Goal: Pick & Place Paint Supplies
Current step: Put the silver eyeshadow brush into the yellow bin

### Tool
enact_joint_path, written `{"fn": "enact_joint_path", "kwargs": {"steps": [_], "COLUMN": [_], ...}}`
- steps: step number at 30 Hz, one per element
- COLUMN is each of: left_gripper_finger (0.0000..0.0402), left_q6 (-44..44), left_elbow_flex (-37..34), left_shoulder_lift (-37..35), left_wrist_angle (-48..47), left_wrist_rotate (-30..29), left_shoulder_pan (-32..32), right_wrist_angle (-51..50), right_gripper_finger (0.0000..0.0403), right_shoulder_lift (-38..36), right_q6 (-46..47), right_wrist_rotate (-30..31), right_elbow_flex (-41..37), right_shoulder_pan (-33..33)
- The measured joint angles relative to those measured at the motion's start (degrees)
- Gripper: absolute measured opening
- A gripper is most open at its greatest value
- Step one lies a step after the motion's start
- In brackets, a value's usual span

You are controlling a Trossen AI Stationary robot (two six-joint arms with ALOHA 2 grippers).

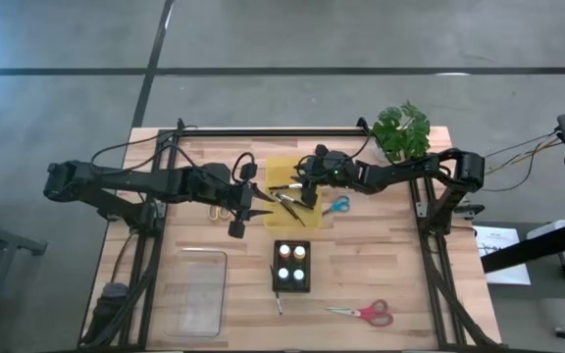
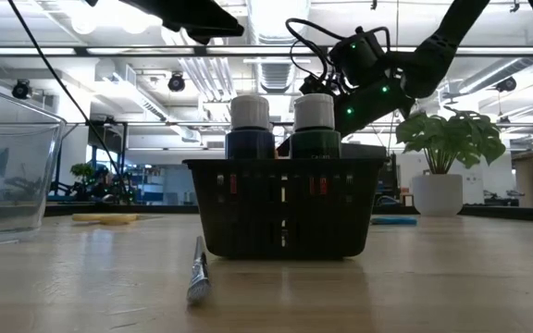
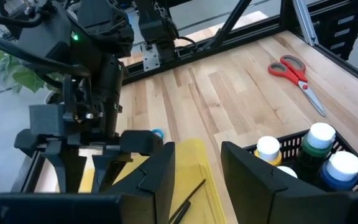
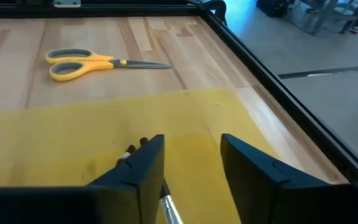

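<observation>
So far four bottles (image 1: pixel 291 265) stand in the basket (image 1: pixel 291 285); brushes (image 1: pixel 287 201) lie on the yellow mat (image 1: pixel 278 169), between both claws, left (image 1: pixel 263 205) and right (image 1: pixel 306 199), each parted and empty

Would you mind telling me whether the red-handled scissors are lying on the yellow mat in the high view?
No, the red-handled scissors lie on bare wood at the table's near edge, well apart from the yellow mat, right of the black basket.

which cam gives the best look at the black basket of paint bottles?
Low view: the black basket sits front and centre, two white-capped bottles rising above its rim. High view shows it from above, small, four caps visible. Left wrist view catches only a corner with bottles. Right wrist view misses it.
</observation>
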Motion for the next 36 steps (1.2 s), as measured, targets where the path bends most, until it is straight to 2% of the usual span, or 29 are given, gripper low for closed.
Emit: {"fn": "enact_joint_path", "kwargs": {"steps": [7,12,16,19,21,24,31,36], "left_gripper_finger": [0.0138,0.0138,0.0138,0.0138,0.0138,0.0138,0.0138,0.0138], "left_q6": [0.0,2.0,6.5,7.8,6.5,5.6,0.7,5.8], "left_elbow_flex": [0.0,0.0,-0.1,-0.1,0.0,2.0,13.3,24.1], "left_shoulder_lift": [0.0,0.0,0.0,0.4,0.8,2.3,11.8,22.6], "left_wrist_angle": [-3.3,-6.7,-5.9,-2.5,1.9,2.6,-8.6,-18.1], "left_wrist_rotate": [0.6,10.2,16.7,16.4,13.4,8.1,7.5,7.5], "left_shoulder_pan": [-0.2,-1.6,-5.8,-10.5,-13.6,-16.7,-18.7,-22.4], "right_wrist_angle": [-0.6,-3.8,-5.3,-5.6,-5.7,-5.5,-5.3,-5.9], "right_gripper_finger": [0.0178,0.0179,0.0179,0.0179,0.0179,0.0179,0.0179,0.0179], "right_shoulder_lift": [-3.1,-9.6,-16.1,-21.2,-25.1,-30.7,-41.3,-46.1], "right_q6": [0.2,0.3,1.3,2.2,2.8,4.0,10.0,13.7], "right_wrist_rotate": [-0.1,-0.2,-0.1,-0.1,-0.2,-0.2,-1.4,-2.0], "right_elbow_flex": [-0.3,-1.1,-3.2,-5.9,-8.0,-10.9,-16.4,-19.3], "right_shoulder_pan": [1.8,4.2,5.8,7.0,7.5,8.3,10.5,13.7]}}
